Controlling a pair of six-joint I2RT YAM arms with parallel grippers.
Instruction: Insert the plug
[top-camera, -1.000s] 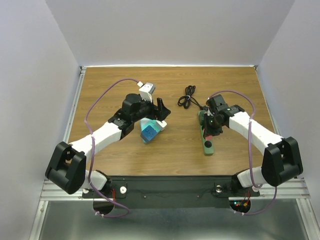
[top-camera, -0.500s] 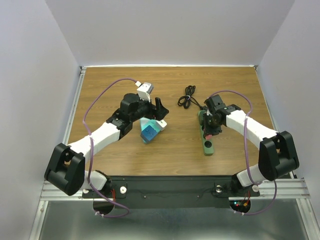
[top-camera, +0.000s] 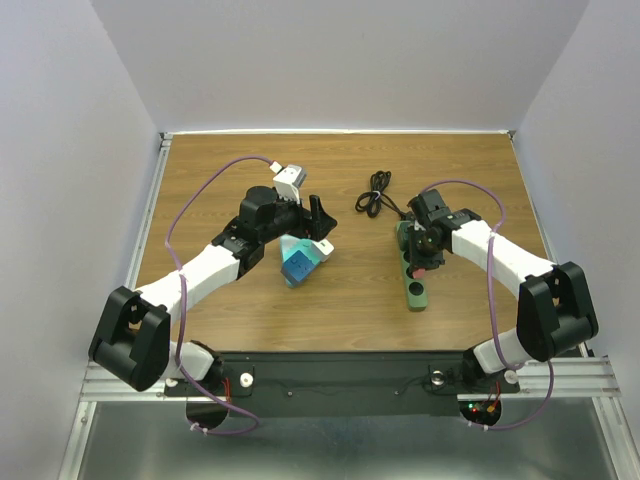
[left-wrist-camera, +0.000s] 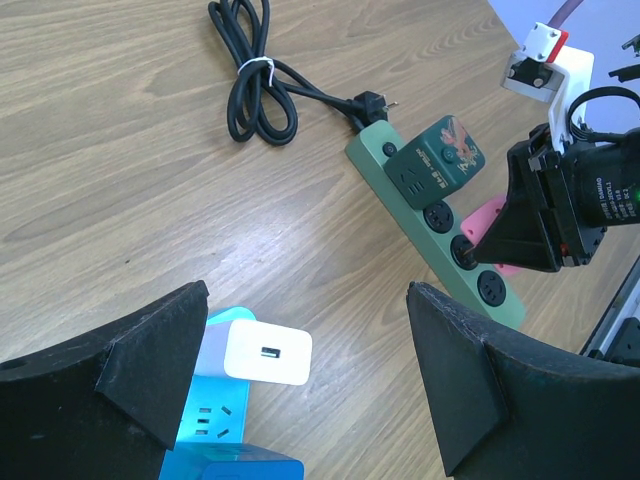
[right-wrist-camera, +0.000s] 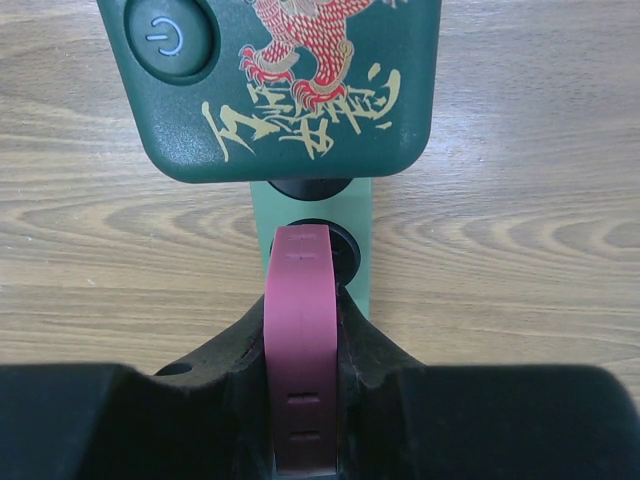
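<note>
Plug (right-wrist-camera: 302, 300) at power strip (left-wrist-camera: 372, 162) socket (right-wrist-camera: 347, 255)

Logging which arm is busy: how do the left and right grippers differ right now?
The left gripper is open and holds nothing; the right gripper is shut on the pink plug. The left gripper hangs above the white charger by the blue socket cube, while the right gripper has its plug at a socket of the green power strip. Both are black.
</note>
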